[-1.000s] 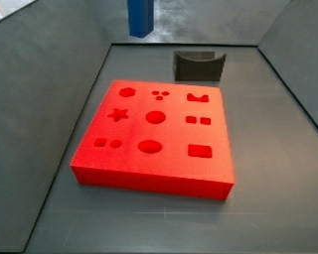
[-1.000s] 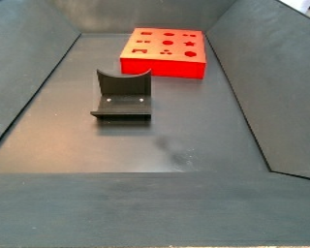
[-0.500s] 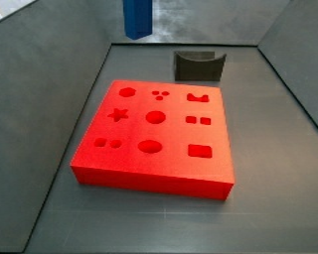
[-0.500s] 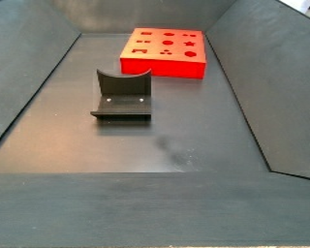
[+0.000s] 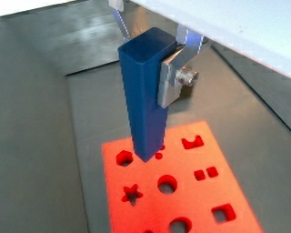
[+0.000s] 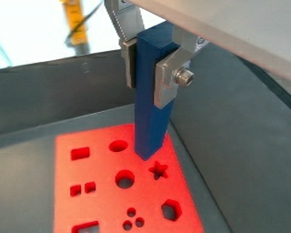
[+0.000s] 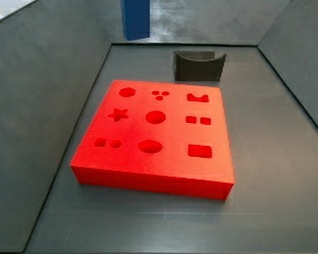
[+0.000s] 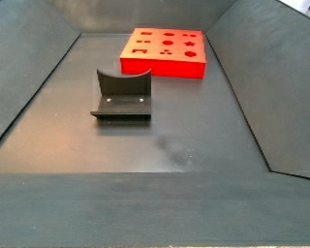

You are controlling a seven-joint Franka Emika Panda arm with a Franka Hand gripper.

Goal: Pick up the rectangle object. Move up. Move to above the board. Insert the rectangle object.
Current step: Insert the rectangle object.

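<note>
My gripper (image 5: 148, 68) is shut on the rectangle object (image 5: 145, 96), a tall blue bar that hangs upright from the silver fingers (image 5: 173, 77). It shows the same way in the wrist view (image 6: 152, 100), clamped by both fingers (image 6: 173, 75). The red board (image 5: 185, 196) with its shaped holes lies far below the bar's lower end, as both wrist views show (image 6: 99, 166). In a side view only the bar's lower part (image 7: 135, 20) shows, high above the far side of the board (image 7: 175, 164). The gripper is out of that frame. The board also shows in the side view (image 8: 165, 66).
The dark fixture (image 7: 198, 65) stands on the floor beyond the board, and it also shows in the side view (image 8: 121, 94). Sloping grey walls (image 7: 43, 89) enclose the floor on all sides.
In the side view the bar's lower end has drifted slightly left and a little lower. The board and the fixture have not moved.
</note>
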